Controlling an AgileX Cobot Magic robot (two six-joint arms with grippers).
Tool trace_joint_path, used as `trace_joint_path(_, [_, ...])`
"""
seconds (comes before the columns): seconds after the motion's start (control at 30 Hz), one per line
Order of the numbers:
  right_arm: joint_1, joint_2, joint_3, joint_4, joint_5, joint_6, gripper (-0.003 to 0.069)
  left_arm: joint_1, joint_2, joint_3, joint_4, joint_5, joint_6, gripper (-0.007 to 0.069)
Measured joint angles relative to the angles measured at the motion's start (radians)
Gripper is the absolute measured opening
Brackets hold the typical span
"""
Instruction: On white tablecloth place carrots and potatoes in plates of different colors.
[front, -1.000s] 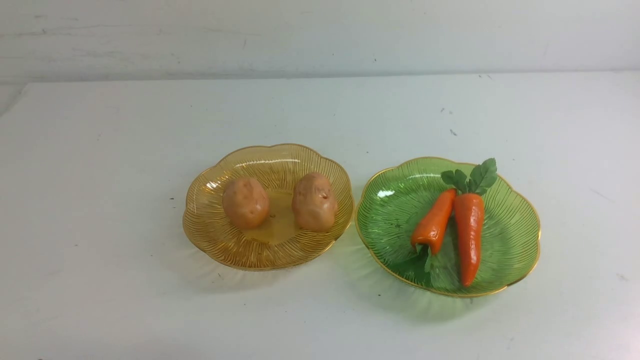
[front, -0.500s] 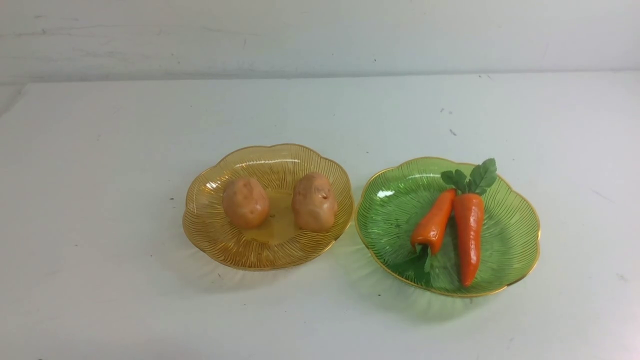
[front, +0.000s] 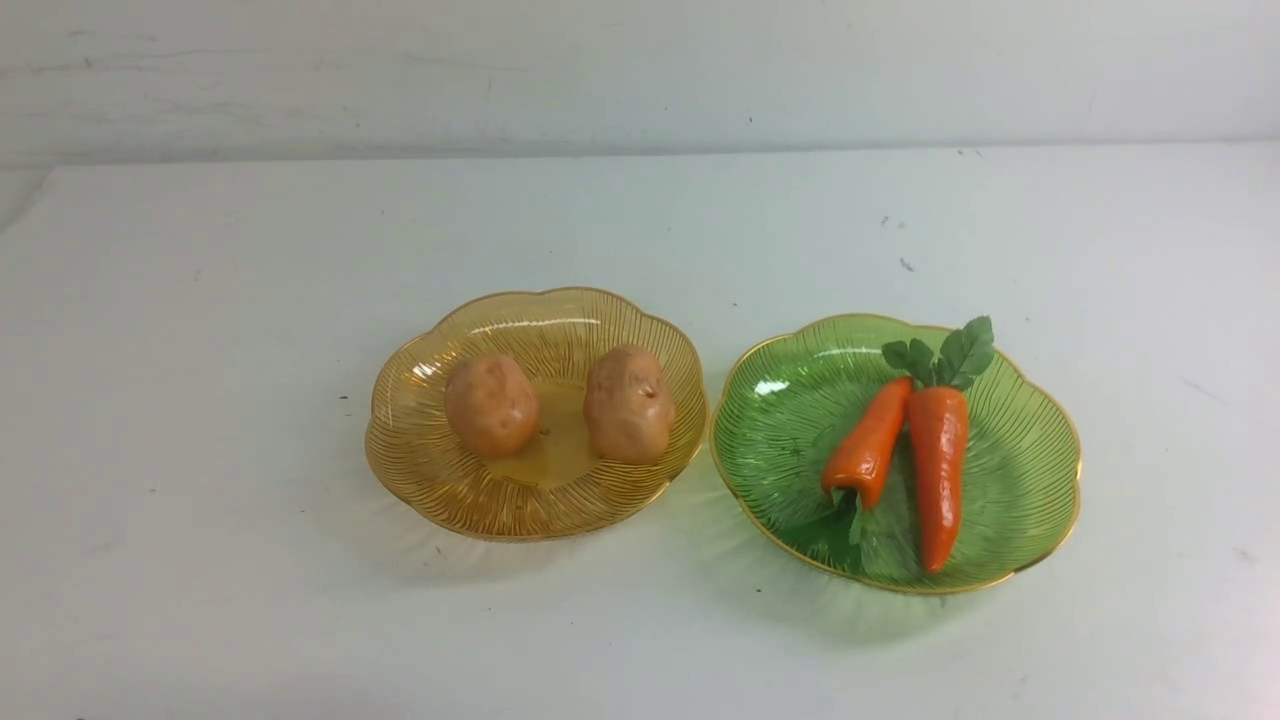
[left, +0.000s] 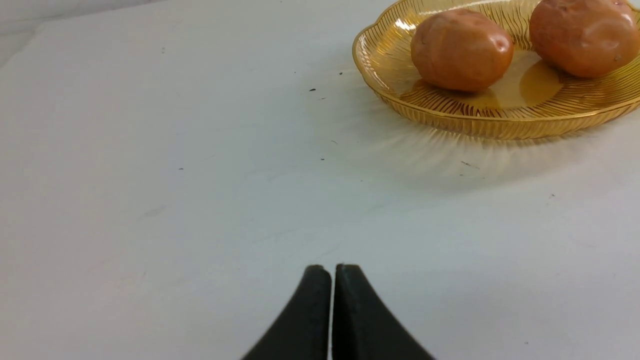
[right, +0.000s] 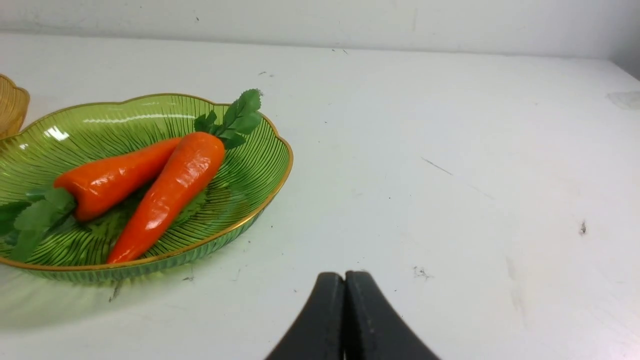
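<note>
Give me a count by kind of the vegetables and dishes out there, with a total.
Potatoes: 2, in the amber plate
Carrots: 2, in the green plate
Plates: 2, one amber, one green
Total: 6

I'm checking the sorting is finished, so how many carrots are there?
2. One carrot lies in the green plate, leaves toward the far rim; the other lies at its left, leaves toward the near rim.

White tablecloth (front: 250, 560) carries an amber plate (front: 540, 515) and green plate (front: 780, 470).
</note>
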Motion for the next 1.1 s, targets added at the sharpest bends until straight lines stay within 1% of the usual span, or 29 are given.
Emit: trace_joint_path(1.1, [0.0, 0.0, 0.0, 0.001, -0.001, 0.015, -0.0015, 0.0, 0.0, 0.0, 0.0, 0.0, 0.0, -0.0003])
